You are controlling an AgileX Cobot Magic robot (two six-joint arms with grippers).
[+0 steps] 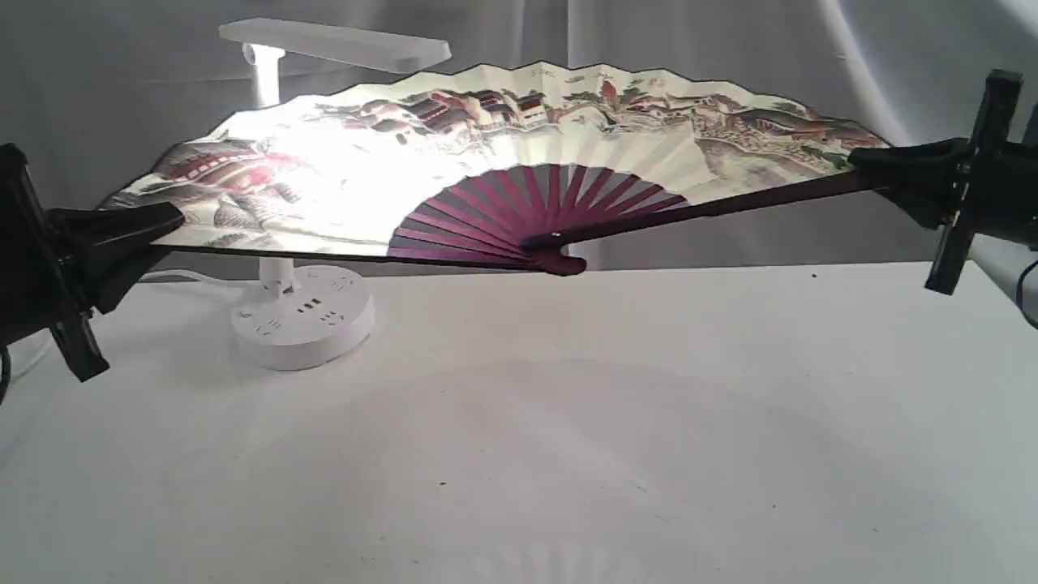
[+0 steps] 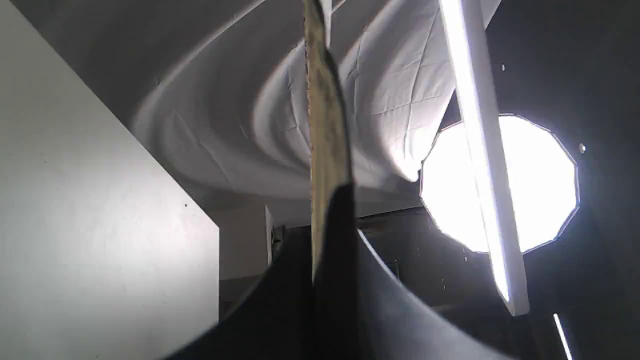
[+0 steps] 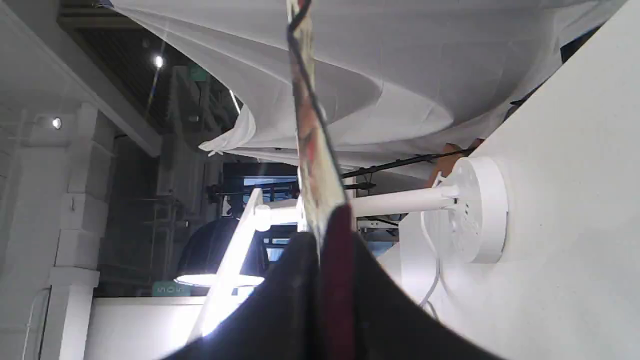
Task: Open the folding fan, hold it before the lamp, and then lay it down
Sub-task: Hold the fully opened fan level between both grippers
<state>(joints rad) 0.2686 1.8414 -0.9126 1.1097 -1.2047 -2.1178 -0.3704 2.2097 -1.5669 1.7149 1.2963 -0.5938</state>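
A white table [image 1: 649, 422] is seen spanned from side to side by the folding fan [image 1: 568, 130], which is spread to its full half-circle and held clear above the surface, its painted village turned toward the exterior camera. The fan's long axis is laid across the scene from the left arm to the right, with the leaf tipped back so that the scalloped edge is carried highest. Behind its left half the lamp [image 1: 302, 320] is stood on the table, lit, with its stem hidden by the paper and its glow thrown through the pleats; the "hold before the lamp" step is judged to be in hand, with only the laying-down left. The left fingers [image 1: 122, 235] are shown pressed together on the tip of the lower guard, and the right fingers [image 1: 908, 174] are pinched on the tip of the other guard, which is raised slightly higher; in both wrist views the fan is caught edge-on between the closed pads. The pivot [image 1: 559, 261] is hung lowest, well above the table and midway between the two arms, so neither arm is favoured. A level, joint descent, kept to the near side of the lamp's base, is judged to be required.
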